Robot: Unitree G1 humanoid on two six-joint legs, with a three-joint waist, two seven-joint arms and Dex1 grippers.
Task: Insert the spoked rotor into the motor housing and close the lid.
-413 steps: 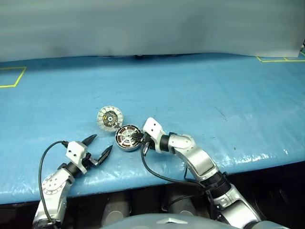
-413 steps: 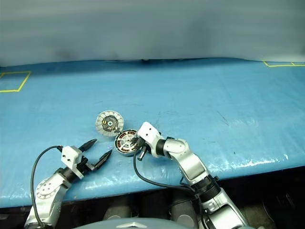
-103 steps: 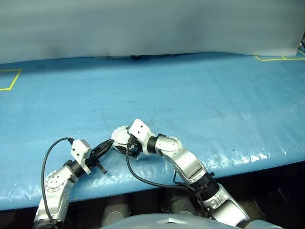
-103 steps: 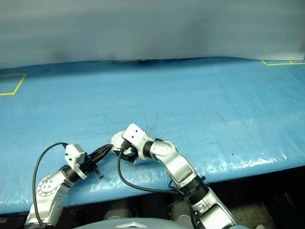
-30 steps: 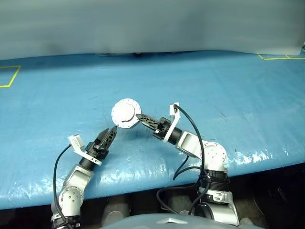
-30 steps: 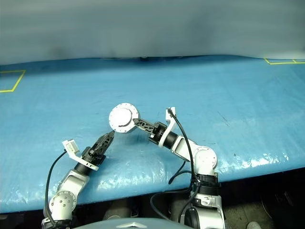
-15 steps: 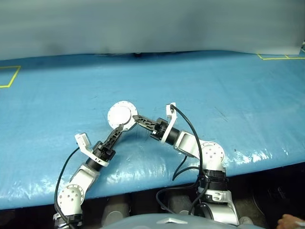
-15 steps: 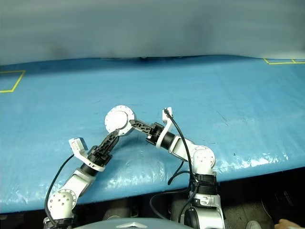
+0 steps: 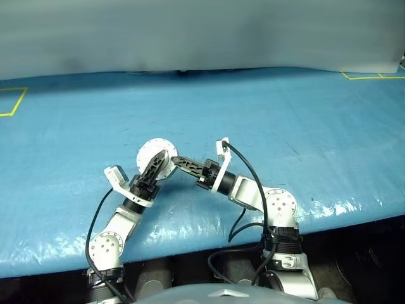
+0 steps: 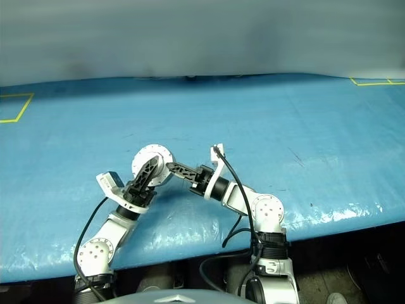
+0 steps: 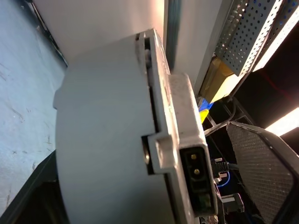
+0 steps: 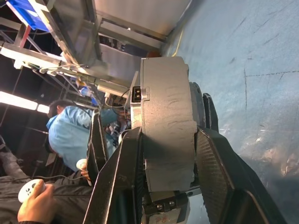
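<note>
While my right claw (image 9: 179,161) holds the closed motor housing (image 9: 155,158) aloft, my left claw (image 9: 154,170), spread wide, has risen around it for a handover.

Blue-covered bench (image 9: 304,120), yellow tape corner marks at 10 o'clock (image 9: 14,101) and 2 o'clock (image 9: 373,76). Grey wall (image 9: 202,31) behind. Person in blue top (image 12: 70,133) beyond bench edge.
</note>
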